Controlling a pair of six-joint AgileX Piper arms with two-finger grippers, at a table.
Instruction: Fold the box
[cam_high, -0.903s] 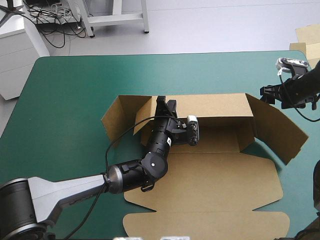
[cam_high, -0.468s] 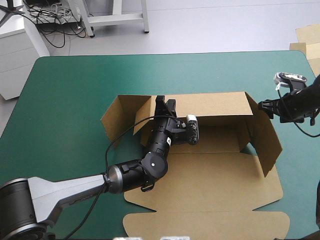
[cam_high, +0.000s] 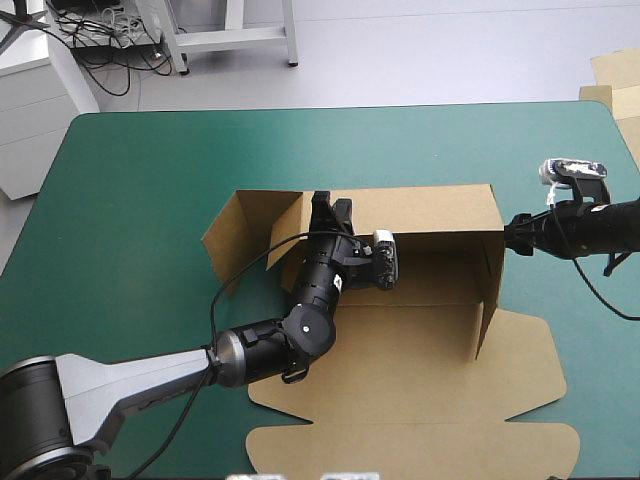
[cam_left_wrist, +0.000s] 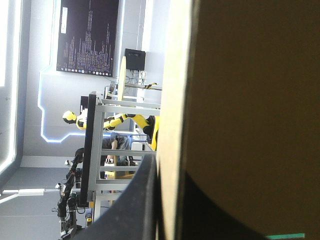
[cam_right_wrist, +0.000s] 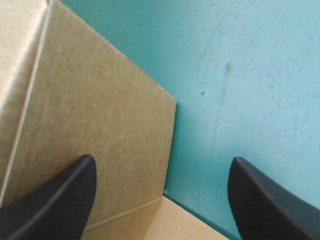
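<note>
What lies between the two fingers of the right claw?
In the right wrist view, between the fingers of the open right claw lie an edge of the box and bare teal-green cover.

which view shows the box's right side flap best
The high view: the right side flap stands raised, seen whole, beside the right gripper. The right wrist view shows only part of it, close up; the left wrist view shows none.
</note>
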